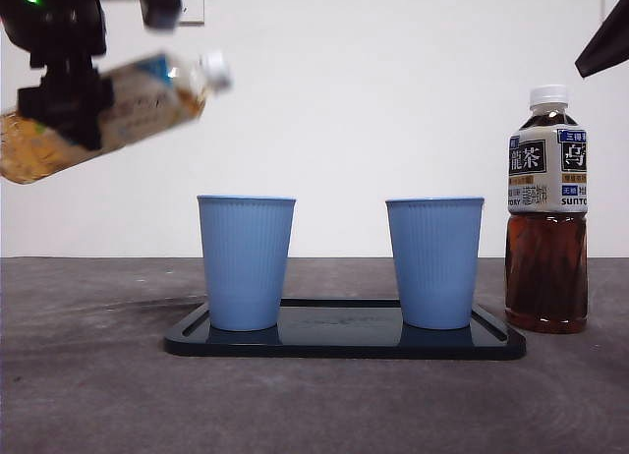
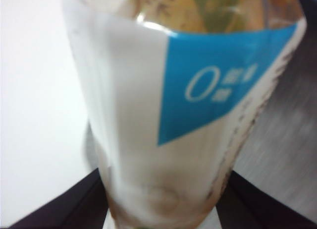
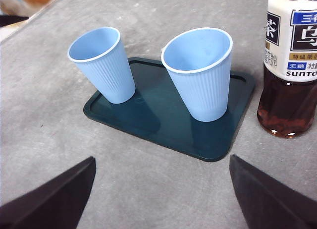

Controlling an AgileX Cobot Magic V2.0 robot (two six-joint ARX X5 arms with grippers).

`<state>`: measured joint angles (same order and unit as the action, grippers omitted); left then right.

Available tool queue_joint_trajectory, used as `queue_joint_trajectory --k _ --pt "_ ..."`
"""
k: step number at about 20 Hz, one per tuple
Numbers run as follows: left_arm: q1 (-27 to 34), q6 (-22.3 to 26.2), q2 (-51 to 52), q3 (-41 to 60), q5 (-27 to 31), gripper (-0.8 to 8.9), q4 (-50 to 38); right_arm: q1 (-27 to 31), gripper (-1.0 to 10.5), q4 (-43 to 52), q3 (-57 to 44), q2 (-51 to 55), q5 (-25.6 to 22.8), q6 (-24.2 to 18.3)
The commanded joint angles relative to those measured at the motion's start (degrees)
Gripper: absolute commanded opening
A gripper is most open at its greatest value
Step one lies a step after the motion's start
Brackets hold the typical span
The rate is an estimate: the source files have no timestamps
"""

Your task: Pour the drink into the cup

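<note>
High in the upper left of the front frame, the left gripper [image 1: 61,100] has its black jaws clamped round the middle of a clear plastic bottle of pale golden drink [image 1: 108,110]; the bottle is tipped nearly flat, its white cap [image 1: 215,71] still on and pointing toward the centre of the frame, slightly raised. In the left wrist view that bottle [image 2: 188,110] fills almost the whole picture — white label with a blue panel, blurred — with a dark jaw on either side of it at the bottom corners.

Below, at the centre of the grey table [image 1: 88,375], sits a dark flat rectangular tray [image 1: 344,341] carrying two upright light-blue ribbed plastic cups; the left cup [image 1: 246,262] stands below and to the right of the tilted bottle's cap, well apart from it, and the right cup [image 1: 435,262] stands beside it with a gap between; both look empty from the right wrist view.

At the right of the frame, just off the tray's end, a capped bottle of dark brown tea [image 1: 547,213] stands upright on the table.

The right gripper [image 3: 163,189] hangs above the table with its jaws spread wide — nothing between them; in the front view it shows only as a black tip at the upper right corner.
</note>
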<state>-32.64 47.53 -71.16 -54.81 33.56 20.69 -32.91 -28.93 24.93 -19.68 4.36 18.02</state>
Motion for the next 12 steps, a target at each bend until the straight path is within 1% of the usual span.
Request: queue_joint_trajectory --k 1,2,3,4,6,9,10,12 --pt "0.55 -19.96 4.46 -2.69 -4.7 2.09 -2.29 -0.39 4.3 0.5 0.68 -0.02 -0.13 -0.48" --pt "1.18 -25.51 6.25 -2.69 -6.99 2.09 -2.1 -0.39 4.3 0.5 0.68 -0.02 -0.31 -0.46" --pt "1.77 -29.77 7.72 -2.69 -8.83 2.09 -1.6 -0.39 4.3 0.48 0.68 -0.02 -0.33 -0.48" --pt "2.6 -34.84 9.46 -2.67 -12.39 2.09 -0.87 -0.39 4.3 0.46 0.68 -0.02 -0.35 -0.46" --pt "4.39 -42.07 11.91 -2.62 -19.1 2.1 -1.2 -0.39 4.3 0.46 0.68 -0.02 -0.37 -0.48" --pt "6.71 -47.23 13.75 -0.59 -23.74 2.14 -5.81 -0.39 4.3 0.24 0.68 -0.02 -1.46 -0.42" --pt "7.52 -49.62 14.12 1.16 -24.94 2.14 -8.28 -0.39 4.3 0.17 0.68 -0.02 -1.53 -0.42" --pt "8.33 -53.27 14.25 5.53 -25.59 2.14 -14.47 -0.39 4.3 0.17 0.68 -0.02 -1.6 -0.42"
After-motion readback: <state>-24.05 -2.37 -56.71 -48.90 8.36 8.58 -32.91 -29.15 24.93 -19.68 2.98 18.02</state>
